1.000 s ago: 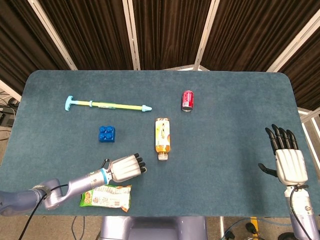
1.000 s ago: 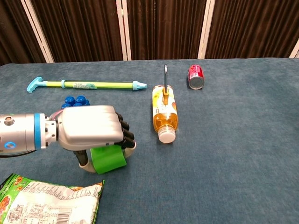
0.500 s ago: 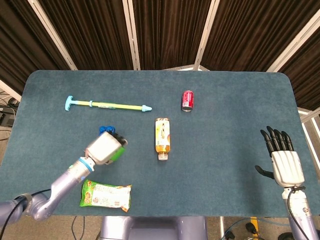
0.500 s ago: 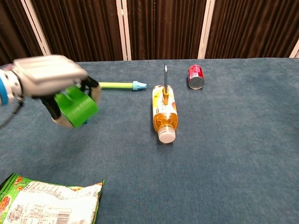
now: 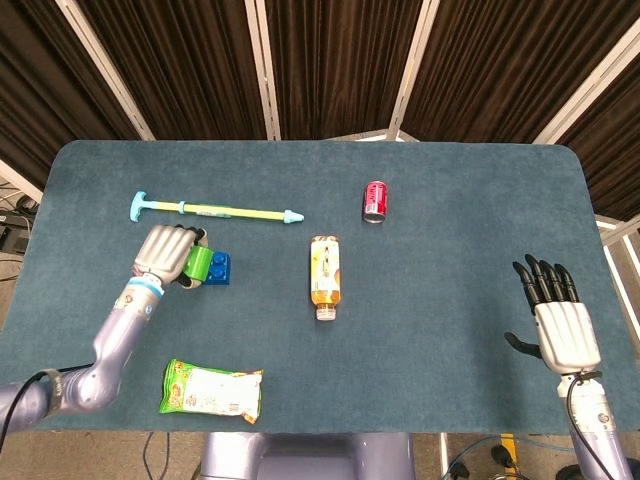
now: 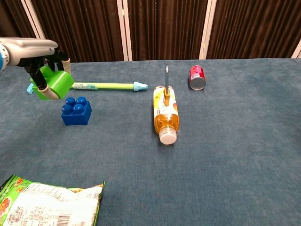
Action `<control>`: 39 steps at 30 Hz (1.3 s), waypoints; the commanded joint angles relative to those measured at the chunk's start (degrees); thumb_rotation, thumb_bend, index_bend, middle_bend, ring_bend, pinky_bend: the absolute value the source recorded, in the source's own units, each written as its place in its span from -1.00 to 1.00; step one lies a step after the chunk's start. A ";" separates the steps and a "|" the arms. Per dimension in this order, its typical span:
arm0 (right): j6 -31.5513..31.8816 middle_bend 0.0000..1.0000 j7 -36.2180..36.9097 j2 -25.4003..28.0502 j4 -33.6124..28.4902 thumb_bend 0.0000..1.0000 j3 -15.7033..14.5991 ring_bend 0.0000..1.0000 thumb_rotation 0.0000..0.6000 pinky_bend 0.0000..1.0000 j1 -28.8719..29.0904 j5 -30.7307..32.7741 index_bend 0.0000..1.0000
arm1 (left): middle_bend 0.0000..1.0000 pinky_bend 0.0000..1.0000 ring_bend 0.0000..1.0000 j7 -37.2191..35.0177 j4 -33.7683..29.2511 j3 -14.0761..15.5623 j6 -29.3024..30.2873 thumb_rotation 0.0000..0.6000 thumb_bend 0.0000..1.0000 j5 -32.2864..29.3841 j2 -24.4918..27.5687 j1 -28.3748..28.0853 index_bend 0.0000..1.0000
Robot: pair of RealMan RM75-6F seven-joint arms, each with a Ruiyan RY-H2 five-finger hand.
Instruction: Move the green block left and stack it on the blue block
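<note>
My left hand (image 5: 166, 254) (image 6: 35, 52) holds the green block (image 5: 197, 266) (image 6: 53, 84) in the air, tilted. The block hangs above and a little to the left of the blue block (image 5: 218, 269) (image 6: 75, 111), which sits on the teal table, clear of the green one in the chest view. In the head view the hand covers the blue block's left part. My right hand (image 5: 560, 318) is open at the table's right edge, fingers spread, holding nothing; the chest view does not show it.
A long water squirter (image 5: 214, 211) (image 6: 91, 86) lies behind the blue block. An orange drink bottle (image 5: 325, 275) (image 6: 165, 114) lies on its side mid-table, a red can (image 5: 374, 201) (image 6: 197, 77) behind it. A snack bag (image 5: 212, 390) (image 6: 46, 203) lies at the front left.
My left hand lifted the green block from the front of the table and carried it back and to the left, up over the blue block. My right hand drifted slightly to the left.
</note>
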 commanded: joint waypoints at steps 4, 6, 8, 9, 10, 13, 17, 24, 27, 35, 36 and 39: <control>-0.65 -1.00 -0.05 -0.09 0.07 -1.00 0.06 -1.00 1.00 -1.00 0.05 -0.04 -1.00 | 0.14 -0.13 -0.04 4.61 5.19 -0.06 1.79 1.00 -0.68 -9.51 -4.38 -4.67 0.14; -1.18 -1.00 -0.10 -0.14 0.17 -1.00 0.04 -1.00 1.00 -1.00 0.16 -0.01 -1.00 | 0.14 -0.13 -0.04 5.14 6.62 0.07 1.87 1.00 -0.68 -11.82 -5.42 -5.61 0.13; -1.60 -1.00 -0.11 -0.18 0.28 -1.00 -0.01 -1.00 1.00 -1.00 0.25 0.00 -1.00 | 0.14 -0.13 -0.04 5.20 7.76 0.06 1.54 1.00 -0.68 -13.30 -6.16 -6.32 0.13; -1.71 -1.00 -0.11 -0.20 0.32 -1.00 0.00 -1.00 1.00 -1.00 0.26 0.01 -1.00 | 0.14 -0.13 -0.04 5.00 8.20 0.04 1.26 1.00 -0.68 -13.69 -6.45 -6.58 0.13; -1.80 -1.00 -0.09 -0.21 0.35 -1.00 0.03 -1.00 1.00 -1.00 0.26 0.04 -1.00 | 0.14 -0.13 -0.04 4.80 8.58 0.10 1.00 1.00 -0.68 -13.92 -6.68 -6.78 0.13; -2.10 -1.00 0.18 -0.17 0.47 -1.00 0.25 -1.00 1.00 -1.00 0.27 0.34 -1.00 | 0.14 -0.13 -0.04 4.38 9.19 0.67 -0.05 1.00 -0.68 -14.71 -7.32 -7.26 0.13; -2.13 -1.00 0.32 -0.12 0.59 -1.00 0.47 -1.00 1.00 -1.00 0.17 0.48 -1.00 | 0.14 -0.13 -0.04 3.54 9.88 1.20 -1.11 1.00 -0.68 -15.52 -7.67 -7.86 0.13; -2.34 -1.00 0.54 -0.01 0.60 -1.00 0.66 -1.00 1.00 -1.00 0.10 0.48 -1.00 | 0.14 -0.13 -0.04 2.54 9.54 2.04 -1.36 1.00 -0.68 -15.46 -7.54 -8.56 0.13; -2.47 -1.00 0.60 0.04 0.60 -1.00 0.68 -1.00 1.00 -1.00 0.07 0.45 -1.00 | 0.14 -0.13 -0.04 2.55 10.02 2.66 -0.83 1.00 -0.68 -15.09 -8.00 -8.92 0.13; -2.78 -1.00 0.90 0.23 0.55 -1.00 0.85 -1.00 1.00 -1.00 0.01 0.55 -1.00 | 0.14 -0.13 -0.04 1.86 12.28 3.73 -1.45 1.00 -0.68 -15.07 -9.82 -9.63 0.13; -2.82 -1.00 0.89 0.24 0.57 -1.00 0.86 -1.00 1.00 -1.00 0.00 0.56 -1.00 | 0.14 -0.13 -0.04 1.74 12.61 3.82 -1.55 1.00 -0.68 -15.02 -10.02 -9.69 0.13; -2.88 -1.00 0.80 0.21 0.62 -1.00 0.88 -1.00 1.00 -1.00 0.00 0.55 -1.00 | 0.14 -0.13 -0.04 1.52 13.36 4.12 -1.80 1.00 -0.68 -15.04 -10.47 -9.82 0.13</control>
